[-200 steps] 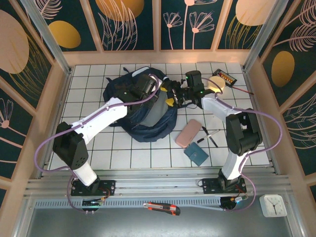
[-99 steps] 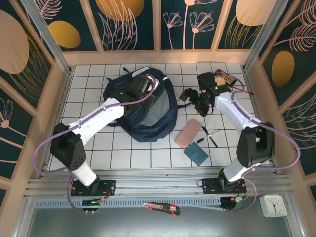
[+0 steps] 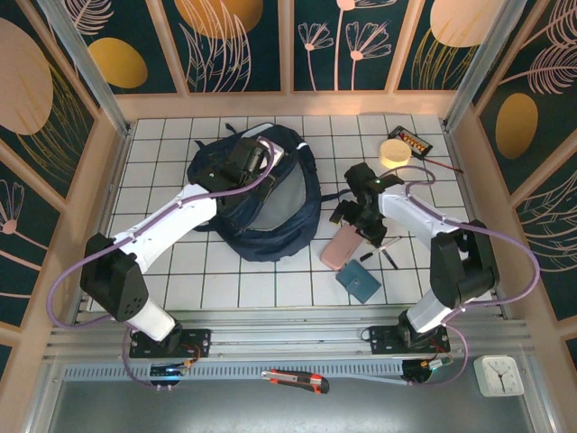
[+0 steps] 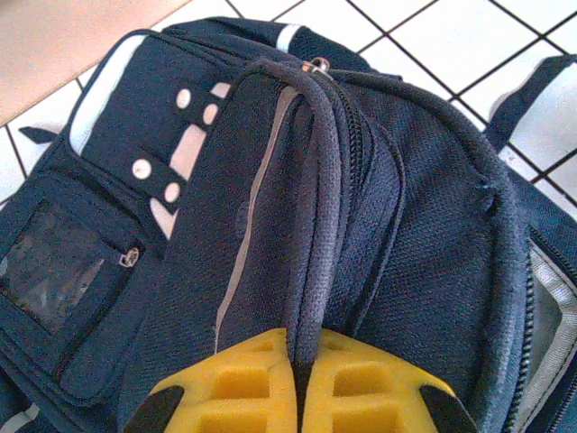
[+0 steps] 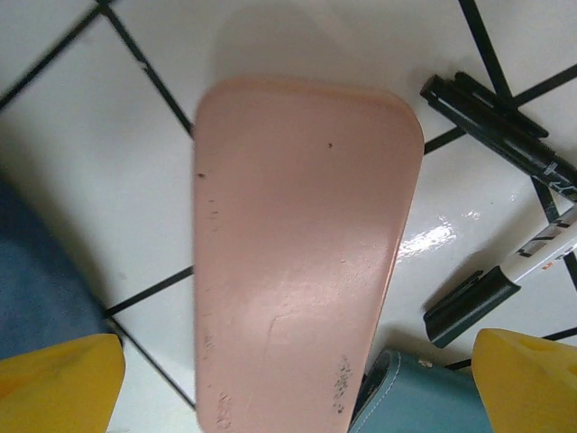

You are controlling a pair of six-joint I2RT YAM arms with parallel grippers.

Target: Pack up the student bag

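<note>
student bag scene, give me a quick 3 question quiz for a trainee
1. True or false: the left gripper is shut on a fold of the student bag.
2. What lies directly below the open right gripper?
3. Fill in: the black pens lie ___ the bag.
Key: 1 true. 2 the pink case. 3 outside.

The big navy-blue backpack (image 4: 397, 198) is coarse woven cloth, the flat pink case (image 5: 297, 253) smooth, scuffed matt plastic, lying on glossy white tiles (image 5: 99, 171).
</note>
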